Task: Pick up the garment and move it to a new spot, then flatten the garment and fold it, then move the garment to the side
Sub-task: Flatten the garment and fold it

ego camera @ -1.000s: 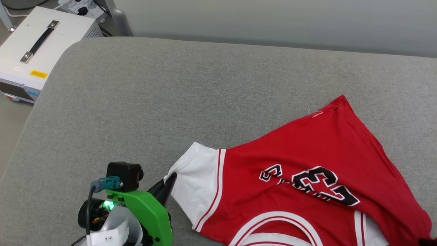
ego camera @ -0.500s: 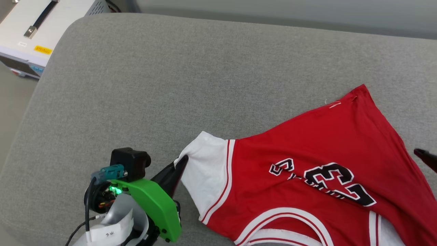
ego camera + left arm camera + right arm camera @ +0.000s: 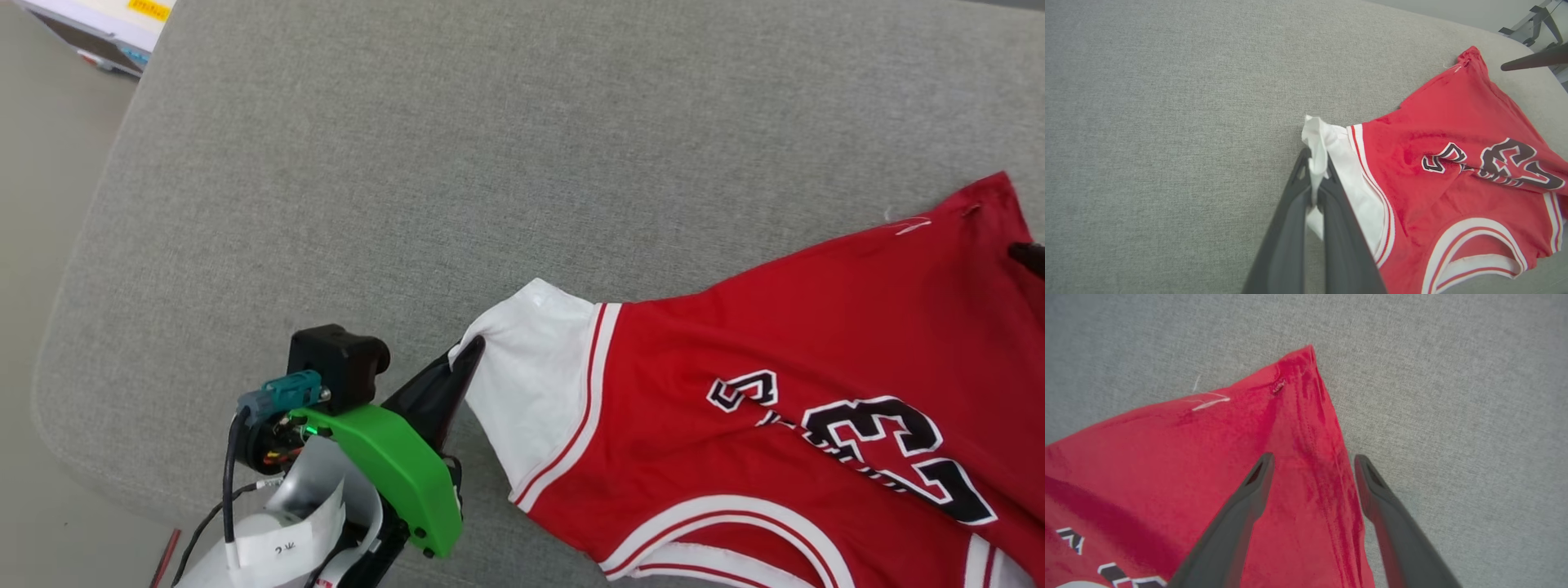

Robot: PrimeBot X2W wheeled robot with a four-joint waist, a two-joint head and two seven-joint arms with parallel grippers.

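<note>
Pinches a bunched fold of white sleeve on the garment [image 3: 1453, 122] with the left gripper [image 3: 1314, 161], fingers pressed together. Plain from the left wrist; from the head, just a dark tip at the sleeve edge. Spreads rightward over the grey cushion [image 3: 367, 163], red, creased, black 23 inverted, striped collar nearest. Holds the right gripper [image 3: 1310, 461] spread wide astride the far right corner's edge, best seen from the right wrist.
</note>
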